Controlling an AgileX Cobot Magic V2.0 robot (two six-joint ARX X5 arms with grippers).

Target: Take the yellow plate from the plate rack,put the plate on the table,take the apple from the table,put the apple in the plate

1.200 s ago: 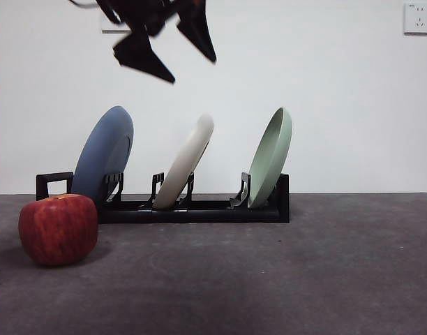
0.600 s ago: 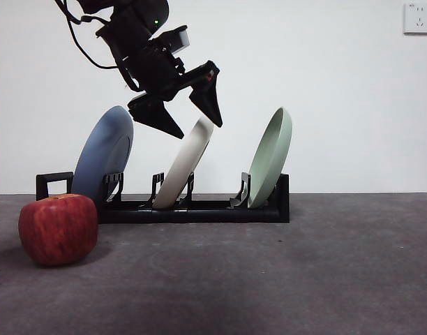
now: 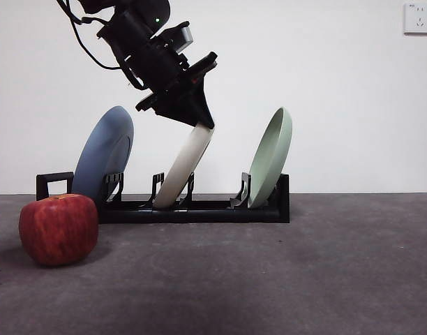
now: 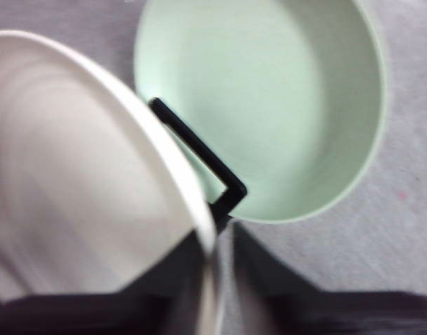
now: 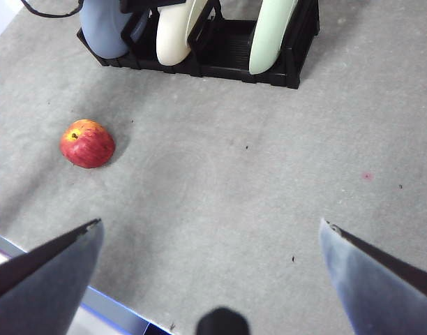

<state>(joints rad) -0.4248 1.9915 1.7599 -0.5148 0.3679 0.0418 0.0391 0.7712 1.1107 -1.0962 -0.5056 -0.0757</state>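
The yellow plate (image 3: 185,164) leans in the middle slot of the black plate rack (image 3: 199,209). My left gripper (image 3: 199,124) comes down from the upper left and is shut on the plate's top rim. In the left wrist view the rim of the plate (image 4: 81,181) runs between the two jaws of the left gripper (image 4: 217,241). The red apple (image 3: 58,229) sits on the table (image 3: 283,279) at the front left, apart from the rack. My right gripper (image 5: 211,223) is open and empty, high above the table, with the apple (image 5: 86,143) and the rack (image 5: 227,45) far below it.
A blue plate (image 3: 103,153) leans in the rack's left slot and a pale green plate (image 3: 271,157) in the right slot, close on either side of the yellow plate. The rack's handle loop (image 3: 53,183) is behind the apple. A wall socket (image 3: 417,17) is at the top right.
My left gripper has come down from the top of the front view to the yellow plate's rim, and its jaws have closed on it. Plates and apple have not moved.
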